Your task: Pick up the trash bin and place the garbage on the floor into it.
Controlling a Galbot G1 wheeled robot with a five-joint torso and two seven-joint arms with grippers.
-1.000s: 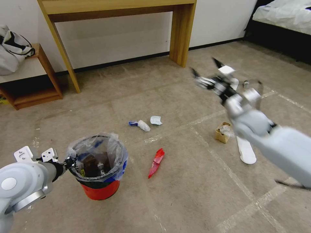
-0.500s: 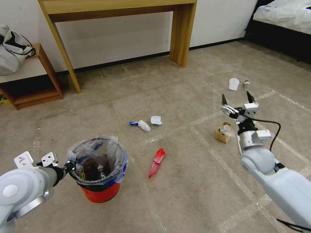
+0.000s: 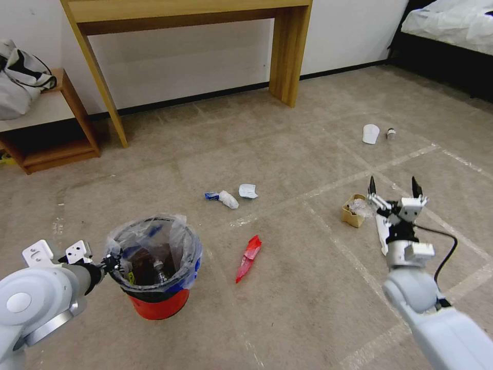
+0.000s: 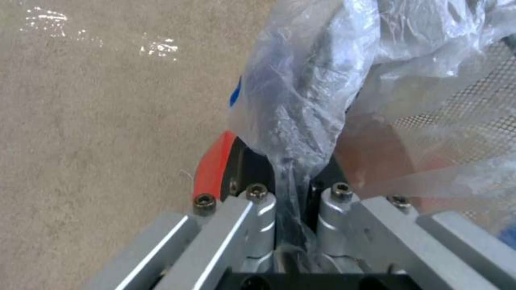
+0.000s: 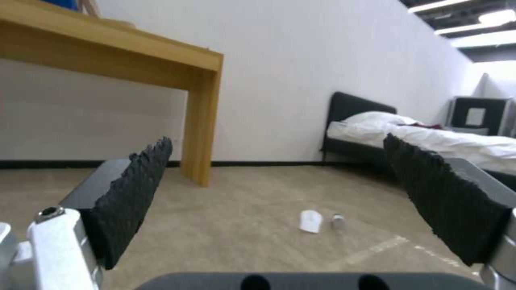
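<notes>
Beige-brown carpet floor crossed by pale tape lines runs back to a white wall, where a wooden desk stands; a bed with white covers sits far off beyond the right end effector, and a low wooden shelf with a bag lies well beyond the left one.

The left end effector is clenched on the near rim of the trash bin, pinching the crinkled clear liner. The bin stands upright, mouth up, with litter already inside. The left wrist view shows what the head view cannot – the fingers drawn tight together with plastic squeezed between them, and a sliver of the red wall beside them.

The right end effector is released, its two dark fingers spread wide and pointing away from the robot. Just beside it, towards the bin side, sits a brown paper bag; a flat white slipper lies partly under it. Between the two end effectors a red wrapper lies with its long axis running away from the robot, slightly slanted. Past it are a crumpled white paper and a blue-and-white wad.

Well ahead of the right end effector lie a white cup and a small bottle – the right wrist view frames both between its serrated pads, plus the bed's dark headboard
</notes>
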